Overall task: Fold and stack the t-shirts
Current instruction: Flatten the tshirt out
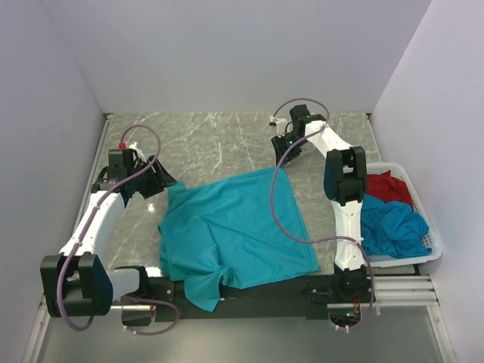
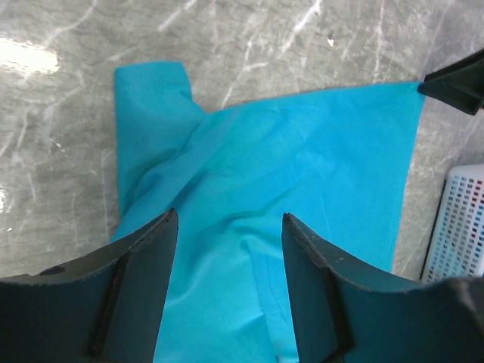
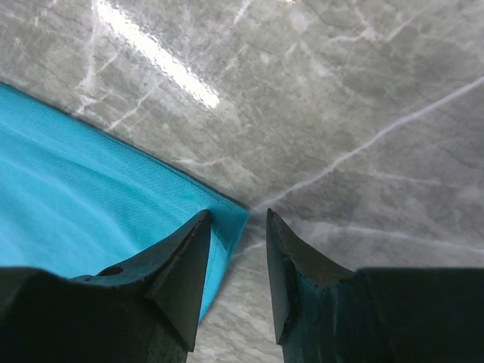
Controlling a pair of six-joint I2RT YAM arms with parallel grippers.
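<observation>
Under both my grippers lies a grey marble-patterned table [image 1: 227,140] with pale veins and glossy light streaks, closed in by plain white walls [image 1: 227,53] on three sides. My left gripper [image 2: 229,227] hangs with jaws parted over the teal t-shirt [image 1: 234,231], cloth showing between the fingers with nothing pinched; one sleeve [image 2: 151,106] lies just ahead of it to the left. My right gripper [image 3: 236,221] stands at the shirt's far right corner [image 3: 231,215], jaws apart, the left finger touching the corner's edge, bare marble beneath the right one; I cannot tell that it grips. To the right of the right gripper, against the right wall, a white slatted basket [image 1: 427,253] holds a red t-shirt [image 1: 389,187] and a bright blue t-shirt [image 1: 393,227].
</observation>
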